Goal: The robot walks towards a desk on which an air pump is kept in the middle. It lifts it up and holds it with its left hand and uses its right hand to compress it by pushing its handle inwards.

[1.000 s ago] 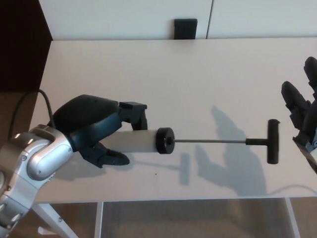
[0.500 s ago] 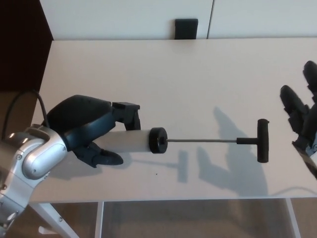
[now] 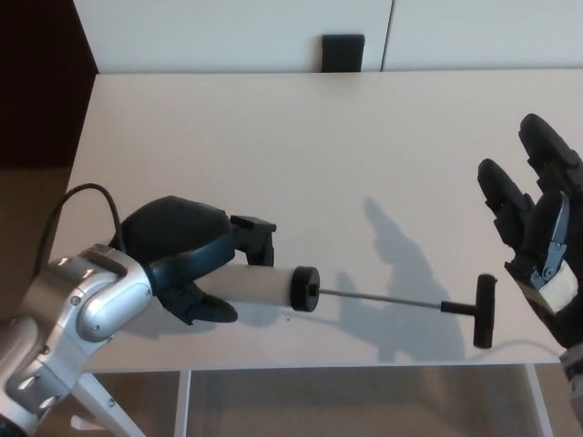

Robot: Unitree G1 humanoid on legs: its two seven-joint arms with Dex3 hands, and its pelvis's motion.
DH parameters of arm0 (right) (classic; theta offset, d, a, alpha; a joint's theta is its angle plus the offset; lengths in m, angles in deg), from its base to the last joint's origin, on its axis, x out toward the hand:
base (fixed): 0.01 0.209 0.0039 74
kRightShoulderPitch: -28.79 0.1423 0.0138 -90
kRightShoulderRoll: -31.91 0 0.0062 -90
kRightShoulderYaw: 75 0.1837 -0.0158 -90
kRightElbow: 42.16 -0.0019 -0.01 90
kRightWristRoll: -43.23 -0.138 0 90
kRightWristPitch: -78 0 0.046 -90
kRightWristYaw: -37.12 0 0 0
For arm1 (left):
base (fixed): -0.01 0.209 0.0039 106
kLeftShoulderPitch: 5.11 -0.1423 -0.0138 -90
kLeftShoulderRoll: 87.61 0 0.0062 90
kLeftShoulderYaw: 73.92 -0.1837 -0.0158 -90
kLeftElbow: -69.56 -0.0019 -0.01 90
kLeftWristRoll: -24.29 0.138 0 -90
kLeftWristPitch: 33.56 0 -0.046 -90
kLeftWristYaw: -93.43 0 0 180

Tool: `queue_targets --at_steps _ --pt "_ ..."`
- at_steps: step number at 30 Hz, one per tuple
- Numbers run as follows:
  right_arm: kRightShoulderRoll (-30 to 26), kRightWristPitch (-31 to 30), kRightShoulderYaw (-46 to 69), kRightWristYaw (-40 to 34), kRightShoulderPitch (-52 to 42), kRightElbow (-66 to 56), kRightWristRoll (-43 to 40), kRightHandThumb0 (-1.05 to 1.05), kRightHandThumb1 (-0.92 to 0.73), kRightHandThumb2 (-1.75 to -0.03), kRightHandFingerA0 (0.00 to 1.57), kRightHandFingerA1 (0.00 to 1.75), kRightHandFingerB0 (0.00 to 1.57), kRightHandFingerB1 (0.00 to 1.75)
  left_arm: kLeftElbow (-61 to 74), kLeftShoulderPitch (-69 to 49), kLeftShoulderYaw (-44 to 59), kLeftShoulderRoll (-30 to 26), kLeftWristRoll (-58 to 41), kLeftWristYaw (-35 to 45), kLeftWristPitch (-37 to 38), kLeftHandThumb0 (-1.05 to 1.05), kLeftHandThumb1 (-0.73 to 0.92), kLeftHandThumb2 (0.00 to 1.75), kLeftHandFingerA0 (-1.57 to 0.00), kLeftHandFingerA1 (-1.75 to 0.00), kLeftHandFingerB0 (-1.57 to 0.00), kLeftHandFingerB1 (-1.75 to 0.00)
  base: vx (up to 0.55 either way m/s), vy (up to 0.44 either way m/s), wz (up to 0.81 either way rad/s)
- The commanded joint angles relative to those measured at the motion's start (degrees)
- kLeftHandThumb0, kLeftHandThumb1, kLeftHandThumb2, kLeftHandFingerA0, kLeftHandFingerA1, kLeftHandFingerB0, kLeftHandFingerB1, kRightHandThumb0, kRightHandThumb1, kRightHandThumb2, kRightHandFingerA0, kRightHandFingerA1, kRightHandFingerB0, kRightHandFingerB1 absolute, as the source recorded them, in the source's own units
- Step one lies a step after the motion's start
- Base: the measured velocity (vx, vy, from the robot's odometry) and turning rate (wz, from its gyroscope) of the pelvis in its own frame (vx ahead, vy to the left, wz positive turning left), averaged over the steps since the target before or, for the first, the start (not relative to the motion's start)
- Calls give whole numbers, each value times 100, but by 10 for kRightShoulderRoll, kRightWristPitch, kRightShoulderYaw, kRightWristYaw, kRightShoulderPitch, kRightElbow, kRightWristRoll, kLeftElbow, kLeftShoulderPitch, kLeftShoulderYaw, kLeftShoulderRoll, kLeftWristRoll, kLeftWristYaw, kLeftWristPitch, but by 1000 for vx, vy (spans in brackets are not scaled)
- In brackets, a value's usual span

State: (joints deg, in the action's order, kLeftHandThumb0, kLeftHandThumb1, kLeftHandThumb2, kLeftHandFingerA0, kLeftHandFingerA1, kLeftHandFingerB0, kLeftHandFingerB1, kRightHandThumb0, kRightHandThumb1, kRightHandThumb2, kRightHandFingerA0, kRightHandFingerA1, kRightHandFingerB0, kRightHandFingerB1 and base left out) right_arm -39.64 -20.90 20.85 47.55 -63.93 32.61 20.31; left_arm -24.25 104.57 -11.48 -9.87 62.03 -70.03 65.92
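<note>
The air pump has a white barrel (image 3: 257, 283) with a black end cap (image 3: 304, 289), a thin metal rod (image 3: 378, 299) drawn out to the right, and a black T-handle (image 3: 484, 310). My left hand (image 3: 187, 259) is shut on the barrel at the lower left, holding it level above the desk (image 3: 310, 137). My right hand (image 3: 533, 218) hangs open at the right edge, fingers spread, just above and right of the T-handle without touching it. The pump's shadow falls on the desk below the rod.
A small black object (image 3: 342, 53) sits at the desk's far edge against the white wall. A thin curved shadow falls near the front right corner. The desk's front edge runs just below the pump, with a white leg (image 3: 100, 401) beneath.
My left hand has carried the pump toward the front edge and slightly right. My right hand has moved in from the right edge, closer to the T-handle.
</note>
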Motion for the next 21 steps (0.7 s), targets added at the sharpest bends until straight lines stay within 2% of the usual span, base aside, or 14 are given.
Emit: queue_targets --at_steps 1,2,3,5,6,8,9,11,12,13,14,20,21 --pt "4 -14 -4 -12 -3 -15 -7 -90 -78 -114 7 25 7 16 -36 18 -17 1 53 -36 23 -20 67 55 -74 -156 -64 -98 0 0 0" --pt "4 -14 -4 -12 -3 -15 -7 -90 -78 -114 7 25 7 16 -36 18 -17 1 53 -36 23 -20 67 55 -74 -156 -64 -98 0 0 0" --pt "2 -15 -4 -11 -3 -18 -8 -91 -78 -114 7 25 7 16 -40 19 -17 2 52 -35 22 -11 72 56 -64 -161 -59 -112 0 0 0" --pt "0 -18 -5 -11 -3 -21 -7 -91 -78 -114 7 25 7 16 -46 20 -17 3 51 -34 22 -11 72 56 -64 -161 -59 -112 0 0 0" --pt "-1 -18 -4 -10 -3 -21 -8 -90 -76 -113 7 28 7 17 -50 19 -16 3 52 -37 23 -14 71 55 -70 -159 -56 -111 0 0 0" --pt "-3 -18 -2 -10 0 -18 -8 -91 -77 -114 7 27 7 16 -57 23 -13 4 52 -39 24 -16 72 54 -72 -160 -55 -112 0 0 0" --pt "-4 -20 -1 -10 5 -14 -7 -91 -76 -114 7 28 7 17 -59 28 -10 4 50 -36 23 -10 75 56 -62 -162 -56 -118 0 0 0" --pt "-5 -21 -1 -11 6 -13 -7 -91 -76 -114 7 28 7 17 -59 30 -9 4 50 -34 23 -10 75 56 -62 -162 -56 -118 0 0 0" --pt "-4 -22 -2 -13 8 -8 -4 -91 -76 -113 7 26 7 17 -57 32 -6 5 48 -35 24 -11 75 57 -61 -165 -53 -124 0 0 0" --pt "-4 -23 -2 -14 8 -4 -2 -91 -76 -113 7 26 7 17 -56 34 -4 5 47 -35 26 -11 75 57 -61 -165 -53 -124 0 0 0" --pt "-5 -20 -2 -15 9 4 3 -90 -76 -113 7 28 7 18 -54 36 -1 5 45 -37 29 -12 75 54 -71 -162 -54 -119 0 0 0" --pt "-9 -6 6 -6 16 41 5 -93 -79 -114 6 22 7 13 -47 41 9 1 37 -33 39 -9 75 55 -72 -162 -53 -117 0 0 0" --pt "-10 -6 10 -6 15 45 3 -93 -79 -113 7 22 7 13 -46 38 12 0 35 -33 40 -10 77 51 -68 -167 -49 -123 0 0 0"
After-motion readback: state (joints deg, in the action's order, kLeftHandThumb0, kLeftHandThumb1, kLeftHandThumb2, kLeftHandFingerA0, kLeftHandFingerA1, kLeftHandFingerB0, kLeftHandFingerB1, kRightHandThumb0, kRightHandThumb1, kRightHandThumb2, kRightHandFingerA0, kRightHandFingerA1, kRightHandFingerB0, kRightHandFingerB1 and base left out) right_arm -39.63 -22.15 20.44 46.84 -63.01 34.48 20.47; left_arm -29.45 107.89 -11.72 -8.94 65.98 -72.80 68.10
